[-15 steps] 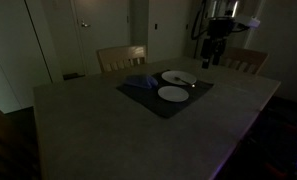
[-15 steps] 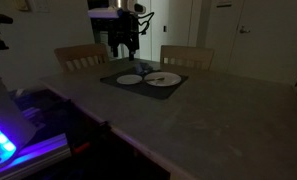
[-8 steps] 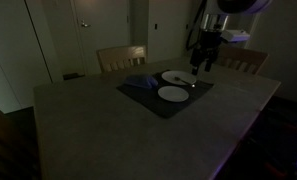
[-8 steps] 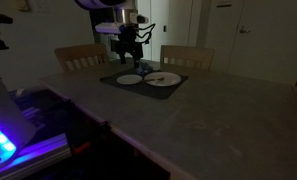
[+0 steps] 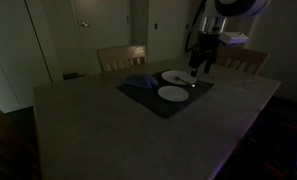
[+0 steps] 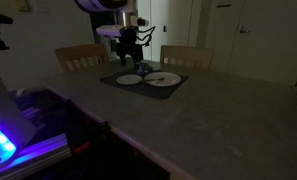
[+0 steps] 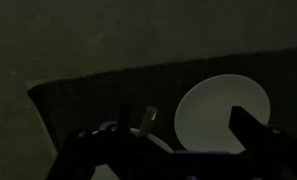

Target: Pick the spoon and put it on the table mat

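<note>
A dark table mat lies on the table and bears two white plates. The mat also shows in both exterior views. The spoon lies as a thin dark line on the larger plate. My gripper hangs just above the far plate, also seen over the smaller plate. In the wrist view the gripper is open and empty over the mat, with a white plate between its fingers. A small pale piece stands by the left finger; I cannot tell what it is.
A bluish cloth lies on the mat's far corner. Two wooden chairs stand behind the table. The room is very dim. A blue-lit device sits beside the table.
The arm has come down slightly towards the plates, mostly in the first half second. The plates and spoon have not moved.
</note>
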